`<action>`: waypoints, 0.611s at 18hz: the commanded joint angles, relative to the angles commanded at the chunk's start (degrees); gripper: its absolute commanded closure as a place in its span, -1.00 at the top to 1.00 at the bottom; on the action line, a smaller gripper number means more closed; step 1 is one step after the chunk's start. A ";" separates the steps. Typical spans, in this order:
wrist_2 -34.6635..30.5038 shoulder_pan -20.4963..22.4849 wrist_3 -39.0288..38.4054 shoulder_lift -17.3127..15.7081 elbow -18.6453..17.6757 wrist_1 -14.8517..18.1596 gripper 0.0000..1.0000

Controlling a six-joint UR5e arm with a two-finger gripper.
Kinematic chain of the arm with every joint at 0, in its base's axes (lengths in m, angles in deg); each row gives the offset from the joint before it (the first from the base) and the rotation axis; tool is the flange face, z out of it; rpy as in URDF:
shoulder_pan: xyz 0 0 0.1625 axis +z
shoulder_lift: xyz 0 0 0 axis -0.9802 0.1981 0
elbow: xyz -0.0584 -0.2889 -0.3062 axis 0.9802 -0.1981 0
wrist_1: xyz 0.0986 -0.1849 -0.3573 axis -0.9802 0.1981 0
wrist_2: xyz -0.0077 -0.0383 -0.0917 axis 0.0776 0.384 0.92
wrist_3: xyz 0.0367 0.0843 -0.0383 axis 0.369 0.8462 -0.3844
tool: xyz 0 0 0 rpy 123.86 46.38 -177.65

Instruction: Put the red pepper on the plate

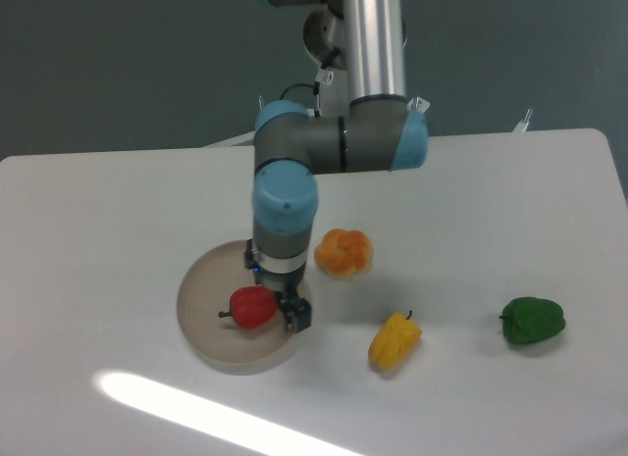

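Note:
The red pepper (252,307) lies inside the round beige plate (201,319) at the table's front left, its dark stem pointing left. My gripper (287,311) hangs straight down over the plate's right part, right beside the pepper. One dark finger (298,314) shows at the pepper's right side; the other finger shows behind the pepper, at the wrist's left. The jaws are open and stand apart from the pepper.
An orange lobed bread roll lies just right of the plate, close to the arm. A yellow pepper (394,341) lies at the front middle. A green pepper (532,320) lies at the right. A bright light streak crosses the table's front.

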 joint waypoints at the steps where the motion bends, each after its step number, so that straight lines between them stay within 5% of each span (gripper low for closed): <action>1: 0.09 1.15 1.40 0.00 0.26 0.00 1.00; 11: -1.40 11.43 22.31 -0.01 6.93 0.00 1.00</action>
